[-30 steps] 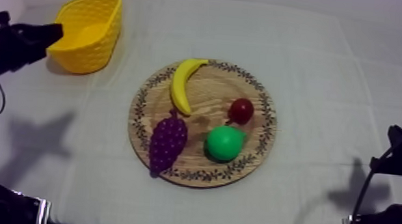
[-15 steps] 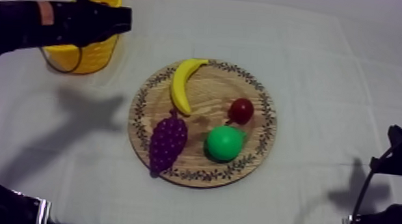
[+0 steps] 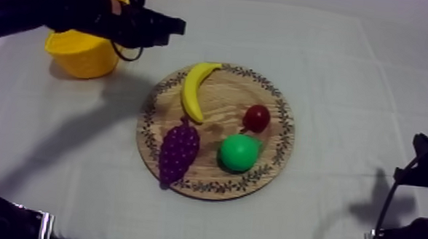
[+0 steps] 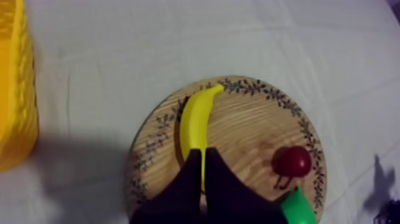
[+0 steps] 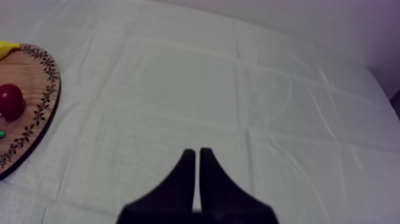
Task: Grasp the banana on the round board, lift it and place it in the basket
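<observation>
The yellow banana (image 3: 195,89) lies on the upper left part of the round wooden board (image 3: 227,99), curved, one end at the rim. My left gripper (image 3: 180,26) reaches in from the upper left, above the cloth between the yellow basket (image 3: 82,53) and the board. In the left wrist view its fingers lie together as a narrow wedge (image 4: 201,155) over the banana (image 4: 196,119), shut on nothing. My right gripper (image 5: 194,152) is shut too, over bare cloth to the right of the board (image 5: 27,122).
A bunch of purple grapes (image 3: 178,151), a green pear (image 3: 238,152) and a small red fruit (image 3: 257,118) share the board. My left arm partly covers the basket. The right arm (image 3: 425,181) rests low at the right edge. Bare cloth surrounds the board.
My left arm has swung from the left edge up over the basket and rightward, its gripper now close to the board's upper left. Fruit, board and right arm have not moved.
</observation>
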You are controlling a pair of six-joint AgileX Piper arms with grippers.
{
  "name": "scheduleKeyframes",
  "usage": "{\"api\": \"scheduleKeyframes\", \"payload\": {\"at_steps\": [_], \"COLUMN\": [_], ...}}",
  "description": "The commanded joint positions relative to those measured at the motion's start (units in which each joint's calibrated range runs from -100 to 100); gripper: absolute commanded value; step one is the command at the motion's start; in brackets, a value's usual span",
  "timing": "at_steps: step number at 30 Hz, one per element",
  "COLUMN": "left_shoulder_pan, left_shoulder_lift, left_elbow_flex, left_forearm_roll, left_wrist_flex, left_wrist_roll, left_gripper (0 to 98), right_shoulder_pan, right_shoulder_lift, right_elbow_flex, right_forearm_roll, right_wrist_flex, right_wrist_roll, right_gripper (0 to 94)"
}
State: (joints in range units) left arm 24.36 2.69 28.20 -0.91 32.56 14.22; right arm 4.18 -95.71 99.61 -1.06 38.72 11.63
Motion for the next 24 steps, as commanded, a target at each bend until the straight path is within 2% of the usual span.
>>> {"api": "scheduleKeyframes", "payload": {"at_steps": [1, 6, 13, 16, 20, 22, 24], "left_shoulder_pan": [-0.1, 0.0, 0.6, 0.5, 0.5, 0.7, 1.0], "left_shoulder_lift": [2.7, 7.0, 10.2, 10.9, 11.6, 11.7, 11.9], "left_elbow_flex": [-1.0, -2.8, -3.9, -4.7, -6.5, -6.9, -7.2], "left_forearm_roll": [0.39, 1.05, 1.49, 2.75, 3.74, 3.9, 4.11], "left_wrist_flex": [0.6, 1.5, 3.9, 6.4, 8.1, 8.4, 8.6], "left_wrist_roll": [-0.9, -2.1, -1.7, -2.1, -2.6, -2.9, -3.1], "left_gripper": [0.1, 0.2, 2.1, 17.6, 50.6, 60.3, 64.0], "right_shoulder_pan": [0.0, 0.0, 0.0, 0.0, 0.0, 0.0, 0.0], "right_shoulder_lift": [0.0, 0.0, 0.0, 0.0, 0.0, 0.0, 0.0], "right_elbow_flex": [0.1, 0.1, 0.1, 0.1, 0.1, 0.1, 0.1], "right_forearm_roll": [0.0, 0.0, 0.0, 0.0, 0.0, 0.0, 0.0], "right_wrist_flex": [0.0, 0.0, 0.0, 0.0, 0.0, 0.0, 0.0], "right_wrist_roll": [0.0, 0.0, 0.0, 0.0, 0.0, 0.0, 0.0], "right_gripper": [0.4, 0.4, 0.4, 0.4, 0.4, 0.4, 0.4]}}
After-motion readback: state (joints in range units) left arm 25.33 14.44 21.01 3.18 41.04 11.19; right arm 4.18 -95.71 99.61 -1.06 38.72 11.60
